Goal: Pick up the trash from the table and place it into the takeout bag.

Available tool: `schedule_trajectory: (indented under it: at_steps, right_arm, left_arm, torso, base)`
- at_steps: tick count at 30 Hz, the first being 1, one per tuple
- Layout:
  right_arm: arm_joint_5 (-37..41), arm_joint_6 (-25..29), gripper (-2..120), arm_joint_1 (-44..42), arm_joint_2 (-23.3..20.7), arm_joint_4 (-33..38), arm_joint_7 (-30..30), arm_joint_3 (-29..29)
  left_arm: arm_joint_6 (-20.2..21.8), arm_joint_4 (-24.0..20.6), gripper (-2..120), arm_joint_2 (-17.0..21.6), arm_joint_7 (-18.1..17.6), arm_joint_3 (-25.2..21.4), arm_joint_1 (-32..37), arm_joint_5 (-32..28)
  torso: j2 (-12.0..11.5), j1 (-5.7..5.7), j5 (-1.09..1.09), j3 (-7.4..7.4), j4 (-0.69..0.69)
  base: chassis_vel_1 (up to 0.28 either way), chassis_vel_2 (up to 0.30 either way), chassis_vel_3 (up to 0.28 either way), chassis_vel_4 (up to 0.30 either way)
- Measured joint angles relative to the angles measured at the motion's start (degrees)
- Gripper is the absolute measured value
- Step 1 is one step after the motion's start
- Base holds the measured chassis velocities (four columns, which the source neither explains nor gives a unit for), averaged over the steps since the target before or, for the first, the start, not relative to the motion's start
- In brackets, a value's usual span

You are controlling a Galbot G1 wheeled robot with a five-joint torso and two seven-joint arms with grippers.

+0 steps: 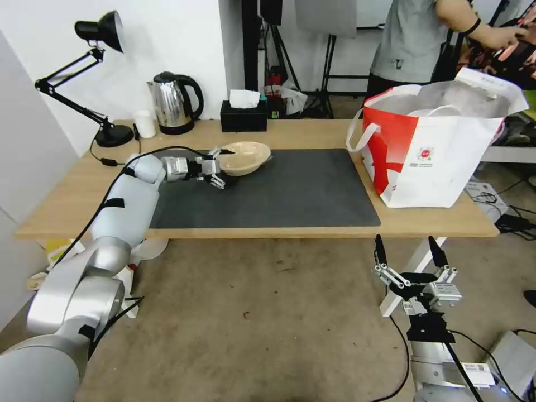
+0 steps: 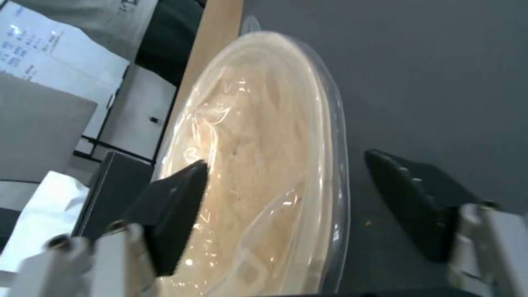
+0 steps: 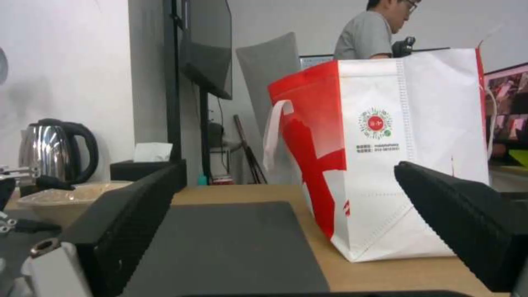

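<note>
One beige bowl point(image 1: 245, 157) left on the table point(image 1: 312, 134), tilted at the dark mat's point(image 1: 290, 190) far edge, near its middle. Left end effector point(image 1: 221, 166) spread wide astride the near rim: one finger point(image 2: 173, 210) over the film-covered inside, one finger point(image 2: 418, 198) outside above the mat. One takeout bag point(image 1: 430, 162) upright at the table's right end, mouth open, two white loop handles showing. Right end effector point(image 1: 410, 254) parked below the table's front edge, two fingers apart, empty. One kettle point(image 1: 173, 103), one tissue box point(image 1: 243, 116), one lamp point(image 1: 100, 67) along the back.
</note>
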Motion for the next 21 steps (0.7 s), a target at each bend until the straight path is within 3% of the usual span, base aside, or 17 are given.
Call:
schedule_trajectory:
  at_steps: [3, 7, 10, 12, 18, 21]
  right_arm:
    - [0.0, 0.0, 100, 0.0, 0.0, 0.0, 0.0, 0.0]
    - [0.0, 0.0, 100, 0.0, 0.0, 0.0, 0.0, 0.0]
    - [0.0, 0.0, 100, 0.0, 0.0, 0.0, 0.0, 0.0]
    - [0.0, 0.0, 100, 0.0, 0.0, 0.0, 0.0, 0.0]
    - [0.0, 0.0, 100, 0.0, 0.0, 0.0, 0.0, 0.0]
    - [0.0, 0.0, 100, 0.0, 0.0, 0.0, 0.0, 0.0]
  left_arm:
    - [0.7, 1.0, 56, -0.1, 0.8, -0.7, -0.9, 0.5]
    - [0.8, 1.1, 46, 0.0, 1.2, -0.9, -1.1, 0.5]
    - [0.8, 1.0, 30, 0.1, 1.7, -1.0, -1.1, 0.3]
    - [0.8, 1.0, 28, 0.2, 1.8, -1.0, -1.1, 0.3]
    - [0.8, 0.7, 4, 0.6, 2.5, -1.1, -1.2, 0.2]
    - [0.9, 0.7, 1, 0.9, 2.7, -1.1, -1.4, 0.2]
  torso:
    - [0.0, 0.0, 0.0, 0.0, 0.01]
    - [0.0, 0.0, 0.01, 0.0, 0.01]
    - [0.0, 0.0, 0.0, 0.0, 0.01]
    - [0.0, 0.0, 0.0, 0.0, 0.01]
    - [0.0, 0.0, 0.0, 0.0, 0.0]
    - [0.0, -0.01, 0.0, 0.0, 0.01]
  base:
    - [0.0, 0.0, 0.0, 0.0]
    - [0.0, 0.0, 0.0, 0.0]
    - [0.0, 0.0, 0.0, 0.0]
    - [0.0, 0.0, 0.0, 0.0]
    - [0.0, 0.0, 0.0, 0.0]
    - [0.0, 0.0, 0.0, 0.0]
